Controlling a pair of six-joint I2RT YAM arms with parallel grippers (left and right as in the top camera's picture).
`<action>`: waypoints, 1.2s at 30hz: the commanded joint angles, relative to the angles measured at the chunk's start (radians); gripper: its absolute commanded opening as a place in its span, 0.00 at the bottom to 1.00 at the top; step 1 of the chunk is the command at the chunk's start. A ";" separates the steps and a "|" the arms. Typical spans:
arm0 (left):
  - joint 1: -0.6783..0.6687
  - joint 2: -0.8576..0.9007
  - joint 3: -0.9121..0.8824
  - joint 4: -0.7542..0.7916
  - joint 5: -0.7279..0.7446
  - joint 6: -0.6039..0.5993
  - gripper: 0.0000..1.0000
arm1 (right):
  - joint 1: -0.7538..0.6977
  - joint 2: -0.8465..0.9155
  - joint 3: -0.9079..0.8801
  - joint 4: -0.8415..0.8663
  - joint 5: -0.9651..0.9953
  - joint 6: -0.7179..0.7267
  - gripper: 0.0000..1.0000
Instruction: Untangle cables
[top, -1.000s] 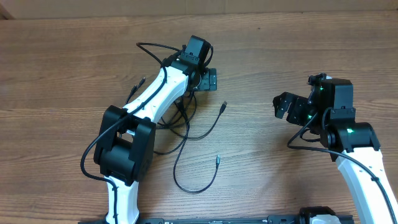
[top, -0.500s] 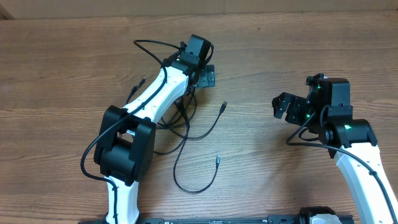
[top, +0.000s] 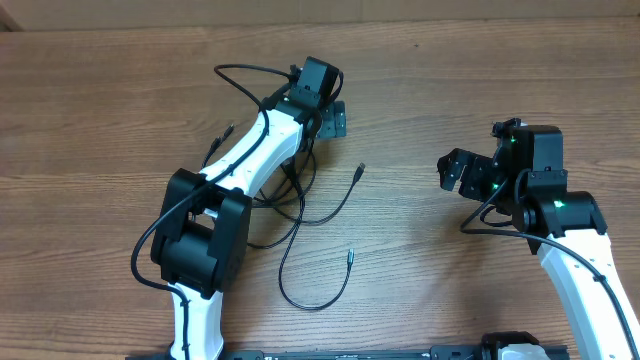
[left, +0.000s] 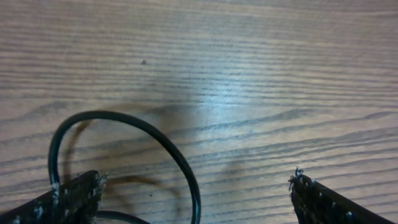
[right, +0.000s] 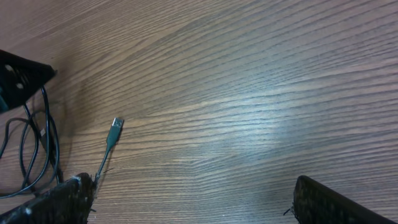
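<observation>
1. No shift among the cables (top: 300, 205): same loose tangle on the bench (top: 100, 110), under and beside the left arm, plug ends trailing toward centre.
2. Slight creep of the left pincer (top: 337, 120) forward over the tangle's far end; spread wide, pinching nothing.
3. Barely any drift of the right pincer (top: 456, 170); spread wide, empty, well apart from the cables.
4. Hence no untangling yet. Probably lining up for a first grab at the black loop (left: 124, 124) beneath the left fingers.

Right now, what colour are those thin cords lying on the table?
The cables are black, plugs included; the overhead view shows them best.
</observation>
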 joint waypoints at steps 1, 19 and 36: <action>-0.007 0.013 -0.040 0.015 -0.017 -0.014 0.97 | -0.002 0.002 -0.005 0.006 -0.005 0.008 1.00; -0.007 0.013 -0.087 0.039 -0.018 -0.014 0.83 | -0.002 0.002 -0.005 0.006 -0.005 0.008 1.00; -0.006 0.014 -0.088 0.038 -0.020 -0.014 0.72 | -0.002 0.002 -0.005 0.005 -0.005 0.008 0.91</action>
